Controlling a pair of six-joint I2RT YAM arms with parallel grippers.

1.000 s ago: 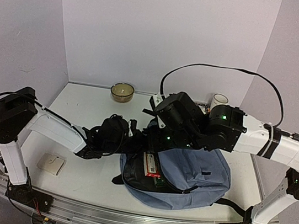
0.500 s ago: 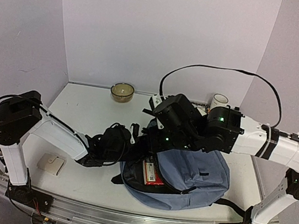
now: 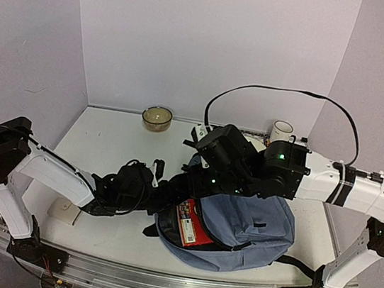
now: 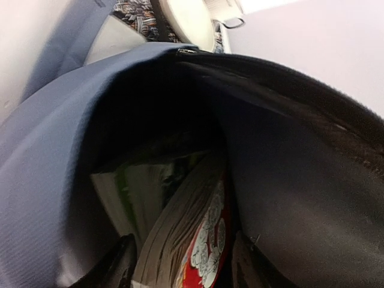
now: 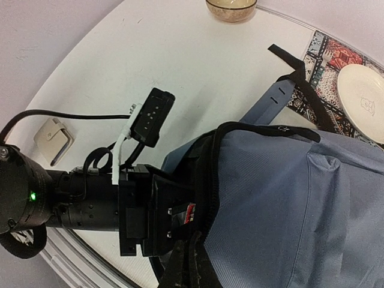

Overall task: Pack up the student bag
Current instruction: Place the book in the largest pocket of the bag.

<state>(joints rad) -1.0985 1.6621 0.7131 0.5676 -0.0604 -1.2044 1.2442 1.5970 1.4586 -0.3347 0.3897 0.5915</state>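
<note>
The right jaws pinch the rim of the bag (image 5: 288, 198) to keep it open. The left jaws are spread, with the book (image 4: 207, 240) between them inside.

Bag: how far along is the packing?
Done: a red book and another book sit inside the open bag. In hand: the right gripper pinches the bag's rim; the left gripper is at the mouth, jaws apart either side of the red book. Left: a tan pouch lies on the table, maybe to pack; the bag is not yet zipped.
</note>
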